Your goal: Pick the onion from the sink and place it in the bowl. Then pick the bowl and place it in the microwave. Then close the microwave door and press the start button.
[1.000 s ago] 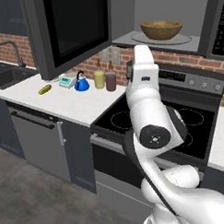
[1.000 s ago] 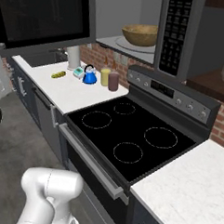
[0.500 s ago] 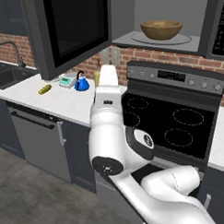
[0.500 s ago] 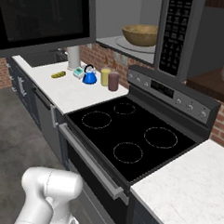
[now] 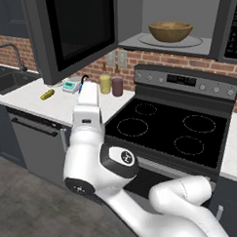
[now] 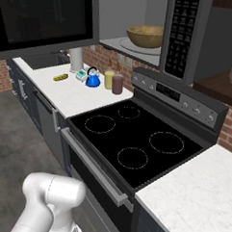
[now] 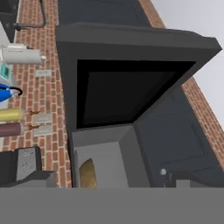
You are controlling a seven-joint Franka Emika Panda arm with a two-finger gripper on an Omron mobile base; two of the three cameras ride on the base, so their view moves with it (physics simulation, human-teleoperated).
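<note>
The wooden bowl [image 5: 170, 31] [image 6: 146, 36] stands on the glass turntable inside the open microwave [image 5: 184, 20]. The onion is out of view. The microwave door [image 5: 80, 32] [image 6: 43, 17] [image 7: 127, 92] hangs swung wide open to the left, over the counter. My white hand [image 5: 88, 95] rises in front of the counter, below the door's lower edge and left of the stove. The hand view looks at the door's dark glass, with a sliver of the bowl [image 7: 87, 173] beyond it and nothing held in front. The black sink [image 5: 4, 81] lies far left. The microwave's button panel [image 6: 182, 37] is on its right side.
A black stove [image 6: 131, 138] sits below the microwave. On the white counter [image 5: 37, 102] stand a blue kettle [image 6: 93, 79], a yellow jar [image 6: 108, 80], a maroon jar [image 6: 117, 84], a paper towel roll [image 6: 76, 59] and a small yellow-green item [image 5: 47, 95].
My arm has swung left in the left base view, from in front of the stove to in front of the counter under the open door. Bowl and door have not moved.
</note>
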